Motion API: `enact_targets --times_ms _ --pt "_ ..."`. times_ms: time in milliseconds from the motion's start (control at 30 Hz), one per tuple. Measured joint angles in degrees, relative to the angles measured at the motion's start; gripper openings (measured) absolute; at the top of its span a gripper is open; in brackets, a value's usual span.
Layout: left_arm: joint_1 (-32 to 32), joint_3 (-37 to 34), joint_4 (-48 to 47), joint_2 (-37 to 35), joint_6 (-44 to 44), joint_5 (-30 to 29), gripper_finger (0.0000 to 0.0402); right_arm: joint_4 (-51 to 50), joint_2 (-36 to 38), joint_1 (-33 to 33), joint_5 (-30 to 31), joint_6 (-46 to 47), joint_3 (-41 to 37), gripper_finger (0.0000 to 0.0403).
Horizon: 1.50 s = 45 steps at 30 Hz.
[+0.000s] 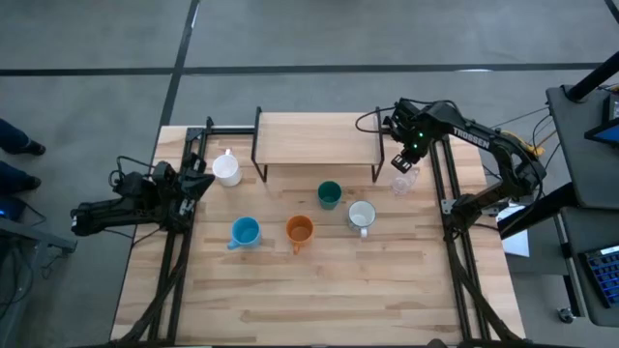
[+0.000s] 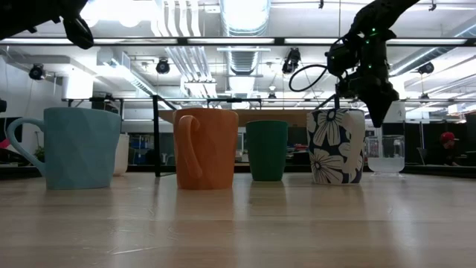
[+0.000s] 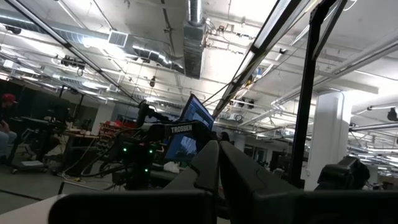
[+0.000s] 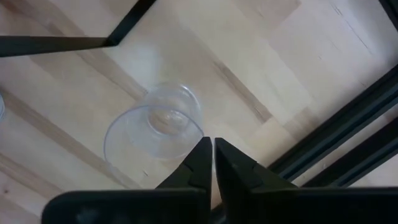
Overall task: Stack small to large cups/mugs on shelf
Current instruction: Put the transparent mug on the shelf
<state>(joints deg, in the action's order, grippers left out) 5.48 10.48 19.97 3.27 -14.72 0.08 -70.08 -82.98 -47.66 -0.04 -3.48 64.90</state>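
Light-wood tabletop [image 1: 319, 290] from above: the shelf [image 1: 316, 142] stands at its far edge, the right gripper [image 1: 402, 164] hovers over the clear glass [image 1: 403, 182] beside the shelf's right end, and the left gripper [image 1: 198, 184] waits near a white mug [image 1: 226, 169]. Right wrist view: fingers [image 4: 198, 163] pressed together, glass [image 4: 154, 129] just beyond, untouched. Left wrist view: fingers [image 3: 207, 167] together, empty.

The low light-wood shelf on black legs [image 1: 316, 142] stands at the table's twelve o'clock edge. A white mug [image 1: 226, 169] sits at its nine o'clock, a clear glass cup [image 1: 404, 181] at its four. Toward six o'clock sit four mugs in a loose row: light blue [image 1: 245, 232], orange [image 1: 299, 230], dark teal-green [image 1: 329, 195], white flowered [image 1: 362, 216].
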Motion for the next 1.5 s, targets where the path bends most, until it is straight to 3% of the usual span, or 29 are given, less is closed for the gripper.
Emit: enact_targets --times_ms 567,1500 --pt "0.0 0.0 0.0 0.0 0.0 0.0 0.0 -0.4 0.0 0.0 -0.1 0.2 -0.4 0.0104" --pt "0.0 0.0 0.0 0.0 0.0 0.2 0.0 2.0 0.0 0.4 -3.0 0.5 -3.8 0.0093"
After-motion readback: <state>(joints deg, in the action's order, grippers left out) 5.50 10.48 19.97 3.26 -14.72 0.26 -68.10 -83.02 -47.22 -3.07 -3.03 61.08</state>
